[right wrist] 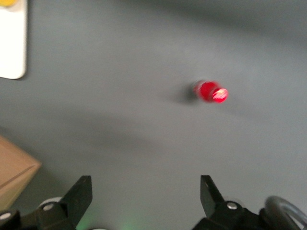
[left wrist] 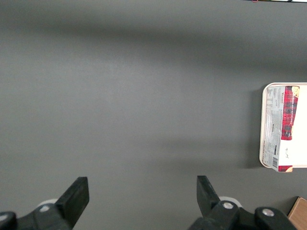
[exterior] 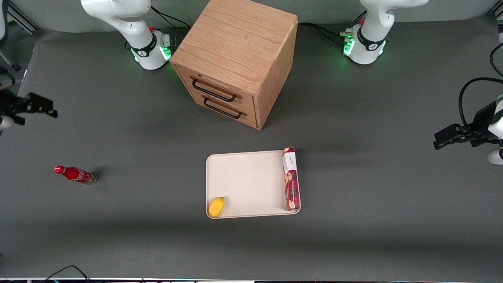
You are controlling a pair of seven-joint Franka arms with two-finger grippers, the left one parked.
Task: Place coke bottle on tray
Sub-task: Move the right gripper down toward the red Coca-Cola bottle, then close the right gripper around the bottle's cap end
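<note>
The bottle [exterior: 75,175] stands on the table, apparently upright, well apart from the tray [exterior: 243,182]. The gripper [right wrist: 144,194] hovers high above it, fingers spread and holding nothing.

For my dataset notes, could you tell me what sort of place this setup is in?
Probably a robotics lab bench: a grey-matted table with arm bases bolted on, staged props such as a coke bottle, tray and wooden drawer cabinet. The open gripper hovers above the mat.

Even, soft overhead light falls on the grey table [exterior: 353,177]. The cabinet [exterior: 235,59] casts a faint shadow. In the right wrist view the coke bottle [right wrist: 211,91] is blurred, below the gripper [right wrist: 144,196].
</note>
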